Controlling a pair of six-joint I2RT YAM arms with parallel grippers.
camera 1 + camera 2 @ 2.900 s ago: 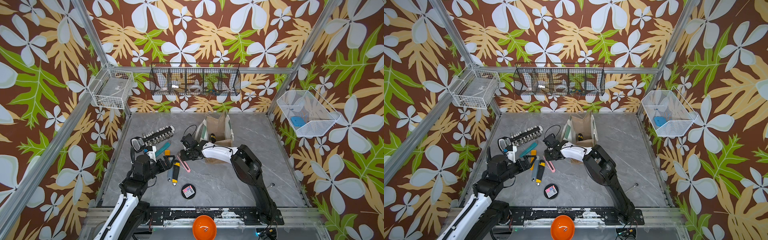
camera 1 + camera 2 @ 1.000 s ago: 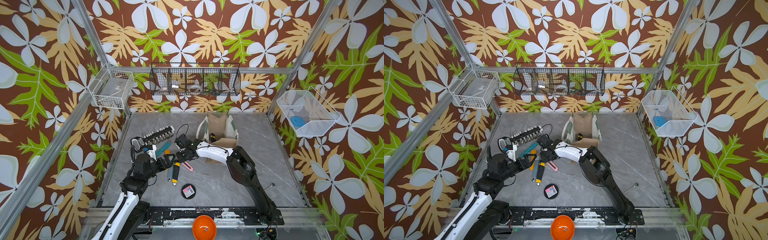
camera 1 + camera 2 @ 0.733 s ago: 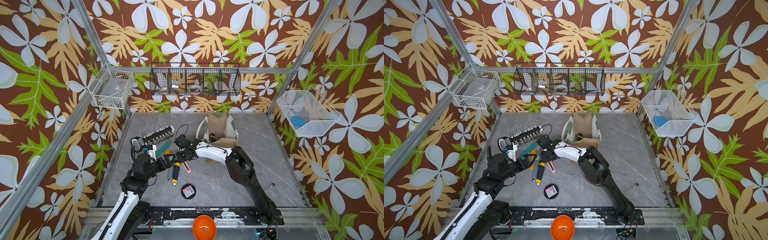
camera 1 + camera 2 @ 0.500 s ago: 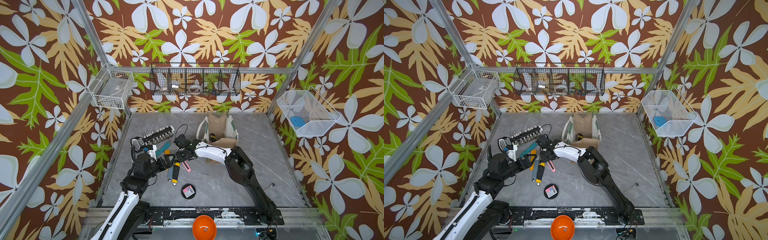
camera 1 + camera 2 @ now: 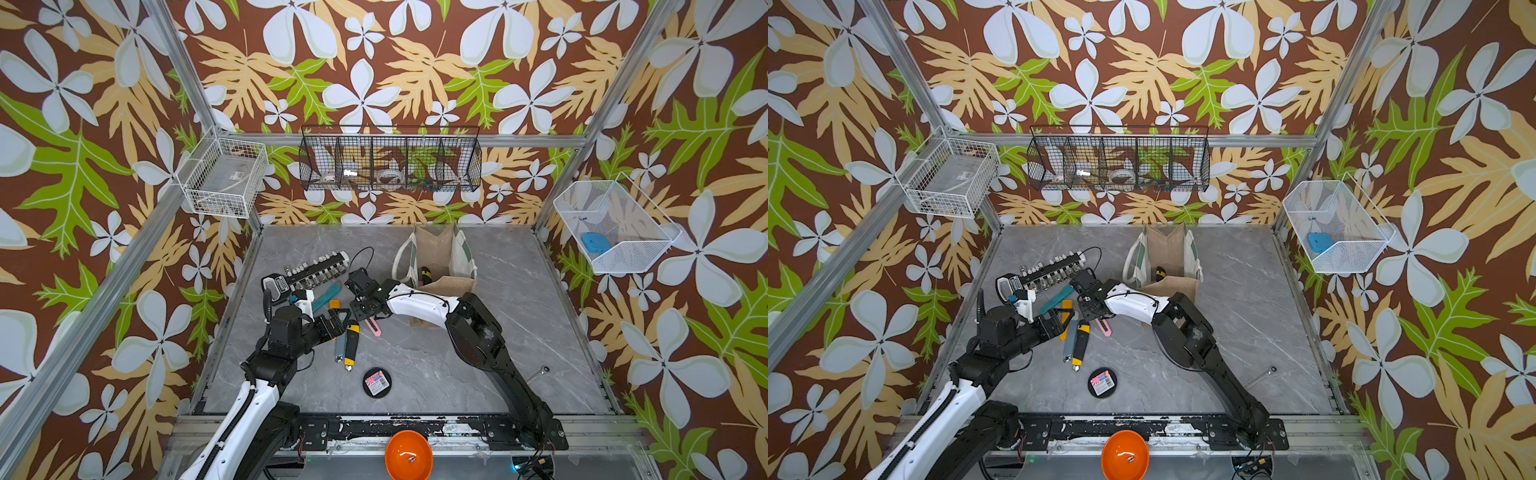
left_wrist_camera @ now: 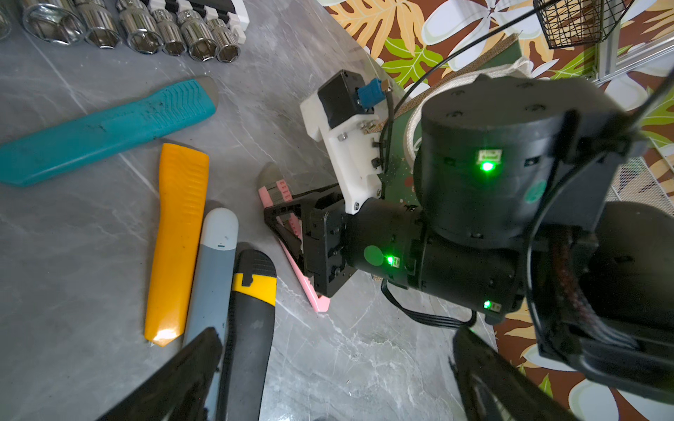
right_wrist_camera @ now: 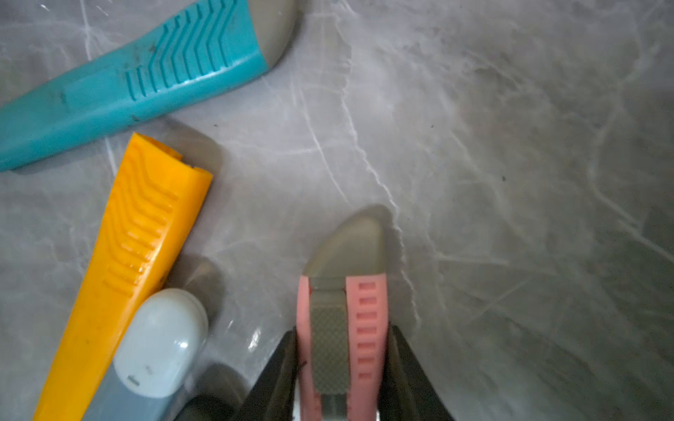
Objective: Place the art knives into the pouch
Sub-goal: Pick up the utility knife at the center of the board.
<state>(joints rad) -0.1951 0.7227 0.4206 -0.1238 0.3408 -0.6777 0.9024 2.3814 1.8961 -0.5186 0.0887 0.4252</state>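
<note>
On the surface near the pouch [image 5: 430,249], outside it, I see the art knife [image 7: 364,310] lying flat: pink body, grey checkered slider, grey rounded tip. Right gripper [image 7: 343,333] jaws grip its two sides. Left gripper [image 6: 335,333] jaws stand wide, holding nothing. Orange knife [image 7: 135,237], grey knife [image 6: 213,277] and black-yellow knife [image 6: 251,310] lie just beside, apart from it; teal knife [image 7: 127,87] lies farther off.

- Walls [image 5: 374,62] all round, and they're loud: brown paper, big white flowers, tan and green leaves.
- Silver metal posts [image 5: 178,62] climb the corners, with a rail [image 5: 519,141] across the back.
- Grey marbled tabletop [image 5: 519,291] below, evenly lit, shadows soft.
- Black wire basket [image 5: 457,166] hangs on the back wall, a white wire basket [image 5: 220,203] on one side wall, another white basket [image 5: 631,253] opposite.
</note>
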